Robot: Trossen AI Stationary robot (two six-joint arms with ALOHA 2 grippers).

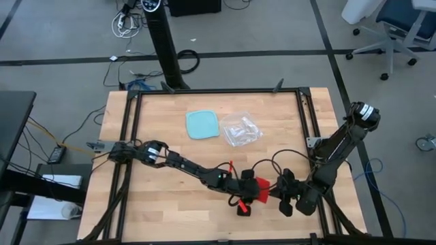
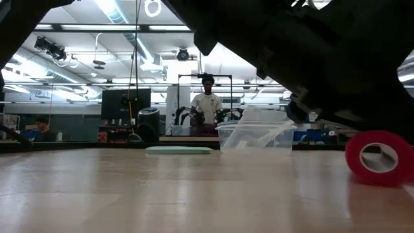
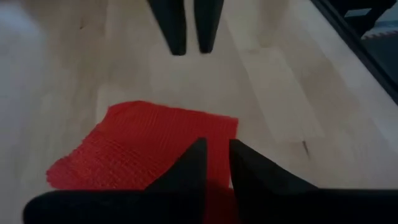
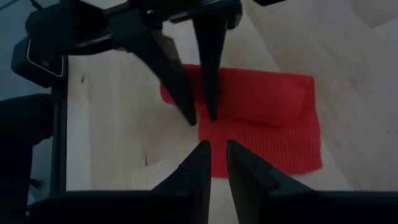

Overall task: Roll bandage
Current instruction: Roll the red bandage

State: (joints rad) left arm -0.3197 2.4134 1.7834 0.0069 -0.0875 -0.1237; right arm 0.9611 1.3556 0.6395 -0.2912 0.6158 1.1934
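From above, the two dark arms cover most of the bright red fabric bandage point(image 1: 259, 192), so only a patch shows near the table's front edge, right of centre. In the low view the roll's top shows below an arm, a red ring standing on the wood (its hollow core facing the camera). There is one bandage, partly rolled with a flat tail point(image 4: 292, 146), one light-blue flat square pad and one clear plastic container point(image 1: 240, 129), both well behind. The left gripper point(image 3: 216, 158) has its fingers narrowly apart, tips over the red cloth. The right gripper point(image 4: 215, 151) faces it, fingers also slightly parted, tips at the cloth's edge; whether either pinches it is unclear.
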